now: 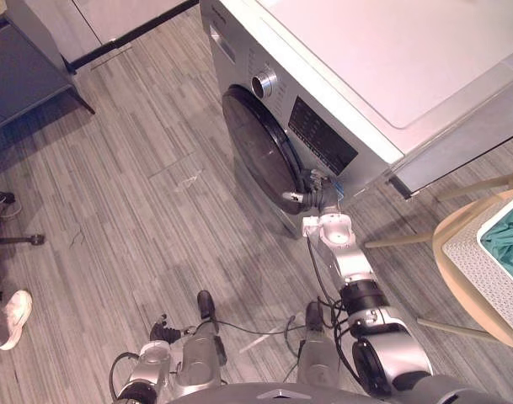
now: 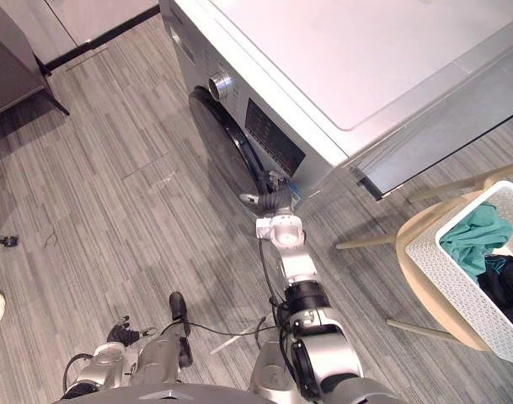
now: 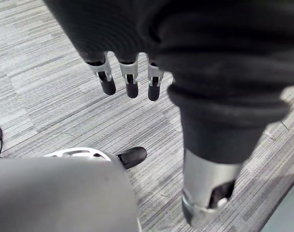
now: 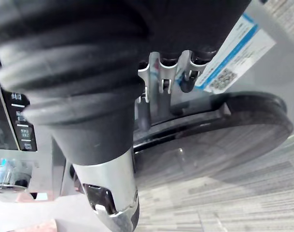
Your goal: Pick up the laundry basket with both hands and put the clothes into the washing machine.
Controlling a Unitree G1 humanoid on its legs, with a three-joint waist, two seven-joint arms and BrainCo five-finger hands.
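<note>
**At the washer door: right hand on the rim, basket on the chair**

Up at 1 o'clock in the head views stands the washing machine (image 1: 366,76), pale on top and silver-fronted. It is the biggest thing over the grey plank floor (image 1: 138,210). Its round dark-glass door (image 1: 260,156) faces 9 o'clock, with a chrome knob (image 1: 263,84) above it and a black control panel (image 1: 322,135) toward 3 o'clock of the knob. From the right wrist view the door looks shut or perhaps barely ajar; the angle is too close to be sure.

Over at 3 to 4 o'clock, well apart from the machine, is a light wooden chair (image 1: 458,282). The white mesh laundry basket (image 2: 458,295) sits on its seat. Teal clothes (image 2: 475,236) and some dark clothes (image 2: 509,286) lie inside the basket. Neither hand is near it.

Near the centre, the right arm reaches straight out and the right hand (image 1: 313,189) is at the door's rim, on the side toward 4 o'clock. It is touching or just beside the rim. That hand is open, not closed on the rim.

Down at 7 o'clock, the left hand (image 3: 129,82) hangs low over the floor. Its fingers are straight and relaxed, and it holds nothing.

Out at 8 o'clock, at the view's edge, a person's white shoe (image 1: 16,316) rests on the floor.
</note>
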